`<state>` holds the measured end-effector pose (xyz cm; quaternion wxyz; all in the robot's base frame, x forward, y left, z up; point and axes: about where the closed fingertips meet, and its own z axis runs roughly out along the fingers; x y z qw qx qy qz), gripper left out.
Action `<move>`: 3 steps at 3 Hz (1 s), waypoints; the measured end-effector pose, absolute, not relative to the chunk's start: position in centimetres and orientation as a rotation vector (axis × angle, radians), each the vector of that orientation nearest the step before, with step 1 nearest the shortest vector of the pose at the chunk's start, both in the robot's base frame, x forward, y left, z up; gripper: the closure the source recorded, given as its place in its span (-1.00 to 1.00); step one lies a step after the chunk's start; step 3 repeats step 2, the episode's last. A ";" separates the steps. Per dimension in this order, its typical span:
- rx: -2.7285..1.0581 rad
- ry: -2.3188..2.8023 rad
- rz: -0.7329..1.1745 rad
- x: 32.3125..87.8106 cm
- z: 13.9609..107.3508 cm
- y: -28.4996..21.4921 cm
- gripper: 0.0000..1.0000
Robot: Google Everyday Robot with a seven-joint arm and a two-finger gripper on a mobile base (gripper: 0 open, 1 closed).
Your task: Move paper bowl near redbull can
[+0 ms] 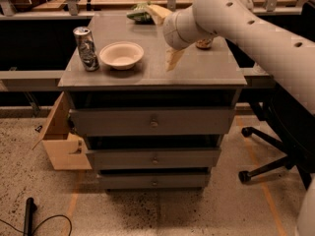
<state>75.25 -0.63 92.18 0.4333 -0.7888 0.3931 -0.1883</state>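
The paper bowl [121,54] stands upright and empty on the grey cabinet top [197,70], at its left side. The redbull can [86,48] stands upright just left of the bowl, a small gap between them. My gripper [161,37] hovers above the middle of the top, to the right of the bowl and clear of it. Its pale fingers [172,59] are spread apart and hold nothing.
A green bag [140,13] lies at the back of the top. A gold-brown can [203,44] is partly hidden behind my arm. A cardboard box [61,141] sits left of the drawers, an office chair base [266,166] to the right, and a black object [28,215] on the floor.
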 end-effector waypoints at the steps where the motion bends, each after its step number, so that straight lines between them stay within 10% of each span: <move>1: -1.845 1.143 -0.585 75.5 94.8 -6.7 -1.00; 3: -1.785 1.216 -0.542 75.6 94.8 -6.8 -1.00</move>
